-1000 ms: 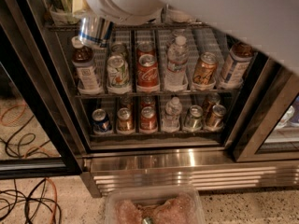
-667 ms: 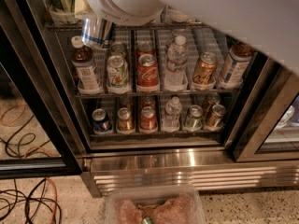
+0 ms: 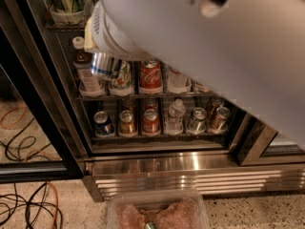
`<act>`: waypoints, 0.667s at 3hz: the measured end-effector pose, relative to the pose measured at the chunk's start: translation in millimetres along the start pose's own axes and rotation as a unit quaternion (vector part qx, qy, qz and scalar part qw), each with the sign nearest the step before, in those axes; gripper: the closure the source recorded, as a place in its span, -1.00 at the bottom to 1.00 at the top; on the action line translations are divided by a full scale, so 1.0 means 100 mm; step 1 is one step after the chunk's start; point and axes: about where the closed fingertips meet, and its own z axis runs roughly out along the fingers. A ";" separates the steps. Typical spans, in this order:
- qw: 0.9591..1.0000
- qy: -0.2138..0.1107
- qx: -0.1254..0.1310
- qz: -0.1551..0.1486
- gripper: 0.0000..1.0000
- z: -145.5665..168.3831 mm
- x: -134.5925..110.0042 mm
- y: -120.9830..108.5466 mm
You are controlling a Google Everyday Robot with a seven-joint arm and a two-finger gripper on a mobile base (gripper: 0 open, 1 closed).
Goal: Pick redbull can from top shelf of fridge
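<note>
The fridge (image 3: 190, 168) stands open in front of me, with wire racks of cans and bottles. The redbull can (image 3: 106, 66), blue and silver, hangs at the end of my white arm in front of the middle rack, tilted. My gripper (image 3: 102, 55) is shut on it, and the wrist hides most of the fingers. The top shelf (image 3: 61, 27) shows only at the upper left, with a translucent cup holder (image 3: 68, 16) on it. My arm covers the rest of it.
A red cola can (image 3: 150, 75) and a white-capped bottle (image 3: 84, 67) stand on the middle rack beside the held can. Several cans and a water bottle (image 3: 175, 117) fill the lower rack. The black door frame (image 3: 35, 104) is at left. Cables (image 3: 24, 206) lie on the floor; a plastic tub (image 3: 157, 211) is below.
The arm with the redbull can has come down and to the right, away from the top shelf and toward the camera. It now covers most of the upper right.
</note>
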 end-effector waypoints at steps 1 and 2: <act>1.000 -0.001 0.000 0.000 1.00 -0.01 -0.01 0.00; 1.000 0.000 -0.001 0.000 1.00 -0.01 0.00 0.01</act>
